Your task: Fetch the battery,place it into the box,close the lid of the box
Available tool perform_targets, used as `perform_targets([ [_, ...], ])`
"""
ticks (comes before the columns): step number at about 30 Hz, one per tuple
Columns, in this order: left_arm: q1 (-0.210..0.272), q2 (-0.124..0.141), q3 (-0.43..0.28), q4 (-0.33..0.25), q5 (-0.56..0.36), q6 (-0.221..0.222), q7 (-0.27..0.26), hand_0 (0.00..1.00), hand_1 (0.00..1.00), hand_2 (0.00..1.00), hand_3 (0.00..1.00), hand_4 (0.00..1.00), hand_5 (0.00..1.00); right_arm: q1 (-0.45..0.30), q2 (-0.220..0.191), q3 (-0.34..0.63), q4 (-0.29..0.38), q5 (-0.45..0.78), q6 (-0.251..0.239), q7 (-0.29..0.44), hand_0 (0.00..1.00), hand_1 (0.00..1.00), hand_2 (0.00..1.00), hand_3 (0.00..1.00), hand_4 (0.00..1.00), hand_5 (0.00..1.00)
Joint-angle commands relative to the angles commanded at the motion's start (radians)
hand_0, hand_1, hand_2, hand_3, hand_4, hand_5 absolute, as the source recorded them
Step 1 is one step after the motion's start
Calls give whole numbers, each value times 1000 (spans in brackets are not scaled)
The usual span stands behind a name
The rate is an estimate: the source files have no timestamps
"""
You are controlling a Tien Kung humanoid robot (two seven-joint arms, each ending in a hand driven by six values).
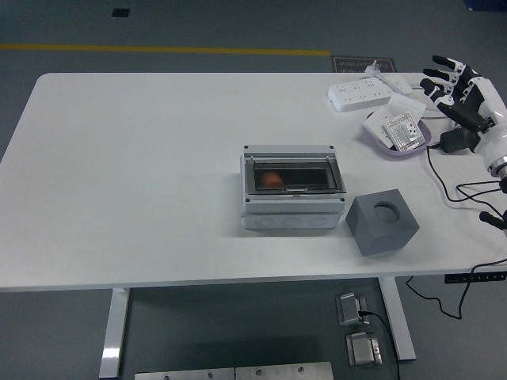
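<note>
A grey junction box sits at the table's middle with its smoked clear lid down. Through the lid an orange-red object shows at the left inside; I cannot tell whether it is the battery. My right hand hovers at the far right edge, beyond a purple dish, its fingers spread and holding nothing. It is far from the box. The left arm is out of view but for a black fingertip at the right edge.
A grey cube with a round hole stands right of the box. A purple dish holding a white packet and a white power strip lie at the back right. Black cables trail over the right edge.
</note>
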Motion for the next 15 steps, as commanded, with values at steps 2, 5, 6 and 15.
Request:
perform_targets([
  [2, 1, 3, -1, 0, 2, -1, 1, 463, 577, 542, 543, 334, 2, 1, -1, -2, 0, -1, -1, -2, 843, 778, 808, 880, 570, 274],
  [5, 1, 7, 0, 0, 4, -2, 2, 463, 577, 542, 543, 334, 2, 3, 0, -6, 0, -4, -1, -4, 843, 778, 808, 880, 570, 274],
  [6, 1, 8, 0, 0, 4, -2, 2, 463, 575, 542, 545, 333, 2, 3, 0, -7, 1, -5, -2, -4, 853, 782, 811, 881, 561, 243],
  [15, -16, 30, 20, 0, -5, -6, -6, 462, 575, 542, 546, 332, 2, -14, 15, -11, 7, -10, -11, -8, 860, 785, 814, 882, 569, 234],
])
